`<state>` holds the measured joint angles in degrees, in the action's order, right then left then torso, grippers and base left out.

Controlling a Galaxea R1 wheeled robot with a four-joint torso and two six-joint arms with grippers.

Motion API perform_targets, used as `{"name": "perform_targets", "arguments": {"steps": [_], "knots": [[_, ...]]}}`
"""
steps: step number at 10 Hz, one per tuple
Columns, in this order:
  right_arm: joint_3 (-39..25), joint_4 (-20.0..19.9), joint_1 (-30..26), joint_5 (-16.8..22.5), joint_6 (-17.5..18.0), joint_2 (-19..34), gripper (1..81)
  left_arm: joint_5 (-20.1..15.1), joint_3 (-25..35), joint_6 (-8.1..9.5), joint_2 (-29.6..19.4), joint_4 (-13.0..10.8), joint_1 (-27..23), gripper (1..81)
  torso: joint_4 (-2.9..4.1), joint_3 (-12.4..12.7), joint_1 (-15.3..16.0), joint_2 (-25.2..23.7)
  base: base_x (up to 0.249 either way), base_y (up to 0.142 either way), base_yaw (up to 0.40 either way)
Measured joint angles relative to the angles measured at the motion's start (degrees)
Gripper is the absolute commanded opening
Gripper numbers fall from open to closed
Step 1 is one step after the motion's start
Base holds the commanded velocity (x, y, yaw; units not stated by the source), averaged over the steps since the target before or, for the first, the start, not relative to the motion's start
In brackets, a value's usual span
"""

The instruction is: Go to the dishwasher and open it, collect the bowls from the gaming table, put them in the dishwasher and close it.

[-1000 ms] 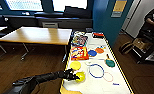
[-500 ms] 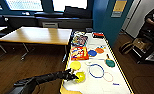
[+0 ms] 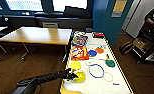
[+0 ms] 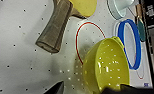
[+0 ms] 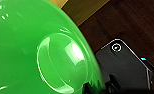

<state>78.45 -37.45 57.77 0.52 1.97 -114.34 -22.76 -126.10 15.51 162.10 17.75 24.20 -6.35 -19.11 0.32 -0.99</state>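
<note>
The left arm (image 3: 43, 79) is reaching in from the lower left of the head view, stretching over the dark wood floor (image 3: 30, 65) toward the near end of the gaming desk (image 3: 100, 86), the long white-topped one with yellow edge trim. The left pincer (image 3: 72, 75) is sitting at the rim of the yellow bowl (image 3: 80, 77), and the left wrist view is showing dark finger tips at either side of that bowl (image 4: 106, 67); whether they are clamped on it or just around it, I cannot tell. The yellow bowl is resting on the desk's white top near the near-left corner, tipped so its inside is facing the wrist camera.

Taking the yellow bowl as the landmark: the flat yellow paddle (image 3: 75, 65) is lying just beyond it, with its wooden handle (image 4: 54, 26) showing in the wrist view. A thin red ring (image 4: 89, 40) is lying partly under the bowl. To the bowl's right the blue ring (image 3: 96, 70) is lying flat, close beside it, and further right and beyond, a green paddle (image 3: 109, 62) is lying on the desk. A colourful box (image 3: 79, 53) is sitting well beyond the bowl. A plain light-wood table (image 3: 38, 35) is standing farther back to the left.

In the right wrist view the green bowl (image 5: 30, 57) is looming large, bottom toward the camera, with the right pincer's dark parts at its rim; the fingers' state I cannot tell. A person (image 3: 153, 22) is standing at the far right.
</note>
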Motion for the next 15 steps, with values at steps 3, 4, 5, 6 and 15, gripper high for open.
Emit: {"name": "perform_targets", "arguments": {"steps": [3,4,5,6,15], "knots": [[0.2,0.0,0.0,0.1,0.0,0.0,1.0,0.3,-1.3,-0.02,0.3,0.0,1.2,81.1,0.0,0.0,0.0,0.0,0.0,0.0,0.0],[0.3,0.0,0.0,0.1,0.0,0.0,1.0,0.4,-1.3,-0.07,0.3,0.1,1.8,81.1,0.0,0.0,0.0,0.0,0.0,0.0,0.0],[0.3,0.0,0.0,0.1,0.0,0.0,1.0,0.5,-1.3,-0.05,0.3,0.0,1.8,81.1,0.0,0.0,0.0,0.0,0.0,0.0,0.0],[0.5,0.0,0.0,0.1,0.0,0.0,1.0,0.7,-1.3,-0.05,0.5,0.1,1.9,81.1,0.0,0.0,0.0,0.0,0.0,0.0,0.0],[2.1,0.0,-0.3,1.2,0.0,-0.9,1.0,1.4,-1.1,-0.79,0.8,0.5,4.6,1.0,0.0,0.0,0.0,0.0,0.0,0.0,0.0]]}}
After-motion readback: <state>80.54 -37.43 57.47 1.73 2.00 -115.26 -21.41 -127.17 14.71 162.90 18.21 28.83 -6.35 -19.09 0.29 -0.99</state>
